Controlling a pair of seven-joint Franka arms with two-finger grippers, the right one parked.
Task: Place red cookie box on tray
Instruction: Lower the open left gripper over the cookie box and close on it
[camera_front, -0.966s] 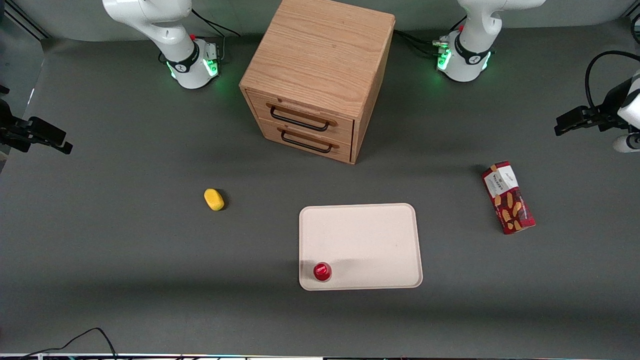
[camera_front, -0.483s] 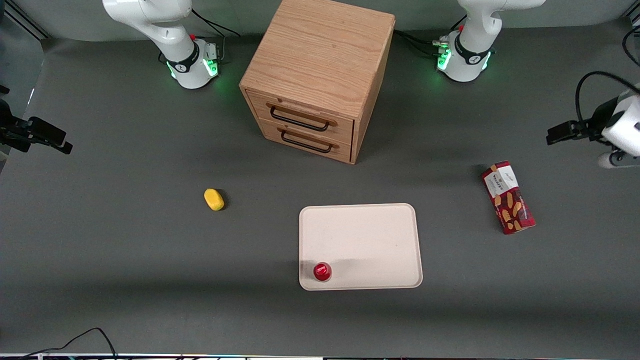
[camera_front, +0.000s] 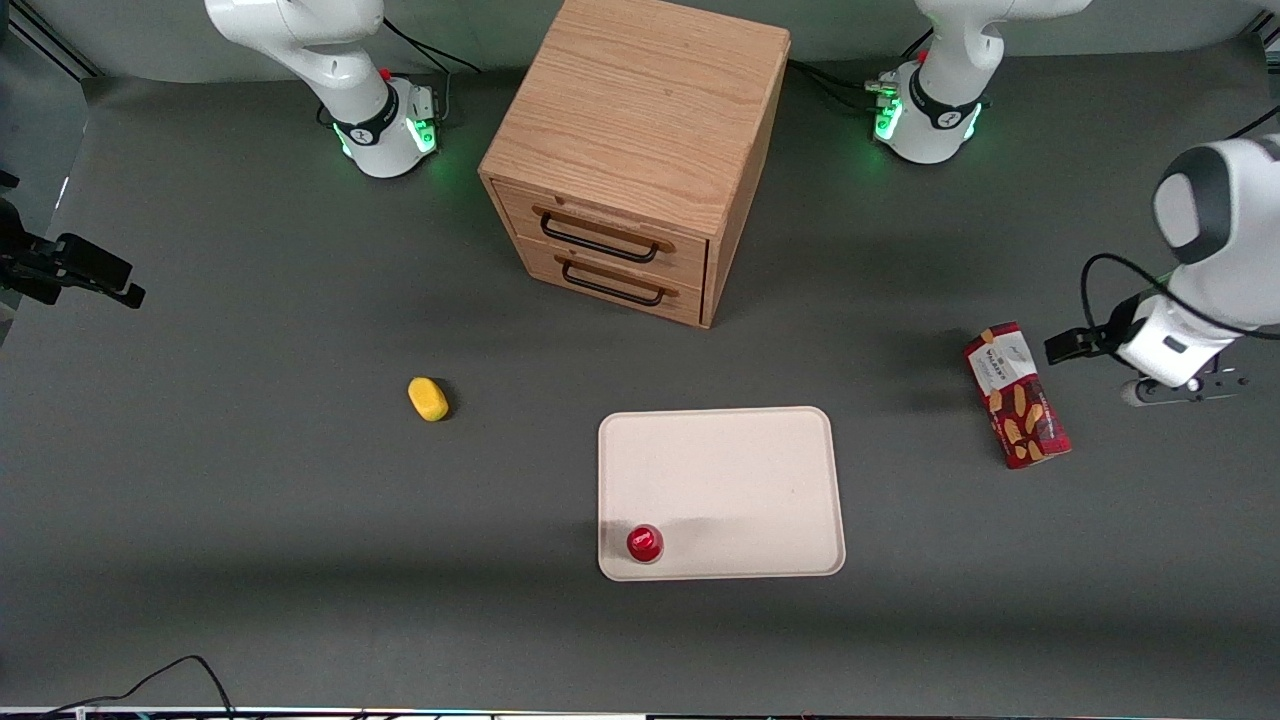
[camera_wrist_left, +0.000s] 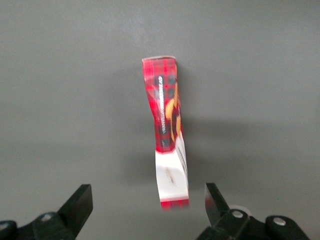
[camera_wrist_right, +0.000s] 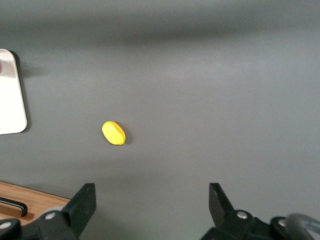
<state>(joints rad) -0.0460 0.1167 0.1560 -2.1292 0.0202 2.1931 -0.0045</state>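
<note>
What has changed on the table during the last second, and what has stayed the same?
The left arm's gripper has moved down, closer to the table, and toward the red cookie box; it now hangs open above the table beside the box, holding nothing. The box lies where it was, off the tray. The small red-capped object on the tray, the yellow object and the wooden drawer cabinet have not moved.

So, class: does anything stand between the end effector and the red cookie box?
Nothing visible does. The open end effector hangs above bare table beside the red cookie box; the wrist view shows only the box ahead of its fingers.
</note>
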